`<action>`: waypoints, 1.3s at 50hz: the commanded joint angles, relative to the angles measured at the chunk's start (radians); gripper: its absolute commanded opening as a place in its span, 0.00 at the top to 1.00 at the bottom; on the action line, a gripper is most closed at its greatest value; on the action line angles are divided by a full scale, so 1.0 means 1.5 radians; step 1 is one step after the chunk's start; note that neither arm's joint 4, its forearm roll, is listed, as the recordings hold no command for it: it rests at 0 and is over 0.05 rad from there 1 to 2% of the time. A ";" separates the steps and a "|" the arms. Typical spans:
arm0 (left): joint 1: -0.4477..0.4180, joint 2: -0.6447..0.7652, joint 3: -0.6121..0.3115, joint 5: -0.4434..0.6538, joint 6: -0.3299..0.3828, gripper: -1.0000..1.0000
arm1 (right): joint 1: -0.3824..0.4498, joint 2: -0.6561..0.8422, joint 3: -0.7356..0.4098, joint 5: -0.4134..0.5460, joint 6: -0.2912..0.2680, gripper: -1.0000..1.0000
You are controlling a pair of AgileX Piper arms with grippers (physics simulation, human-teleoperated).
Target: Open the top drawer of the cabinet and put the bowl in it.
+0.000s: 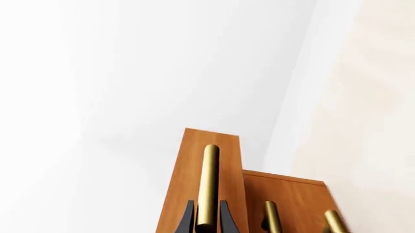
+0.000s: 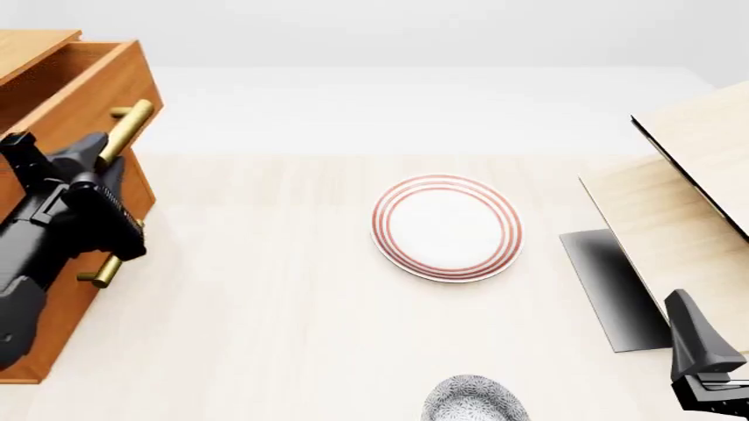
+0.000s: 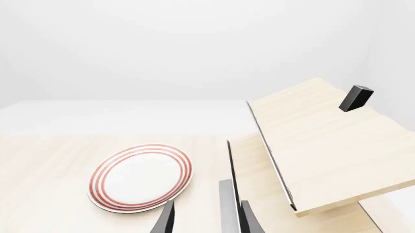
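At table's left, one cabinet point(image 2: 53, 289), top drawer point(image 2: 88, 88) pulled out, left gripper point(image 1: 207, 218) pinching its brass handle point(image 1: 209, 184). Three handles counted. Centre: one plate point(image 2: 446, 227). Near edge: one bowl point(image 2: 474, 401). Right gripper point(image 3: 204, 218) spread, holding nothing.

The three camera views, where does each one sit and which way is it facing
Front: above and behind the arms, looking down the pale table; shows both arms.
Left wrist: behind the left gripper, facing the orange-brown wooden cabinet; fingertips flank the top drawer's brass bar handle.
Right wrist: behind the right gripper, facing the red-ringed white plate, shared with front.
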 commanded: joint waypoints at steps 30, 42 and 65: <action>-0.090 -0.068 0.009 0.053 0.028 1.00 | 0.000 -0.001 0.001 0.000 0.000 0.00; -0.114 -0.082 0.025 0.040 0.039 1.00 | 0.000 -0.001 0.001 0.000 0.000 0.00; -0.158 -0.105 0.038 0.040 0.054 1.00 | 0.000 -0.001 0.001 0.000 0.000 0.00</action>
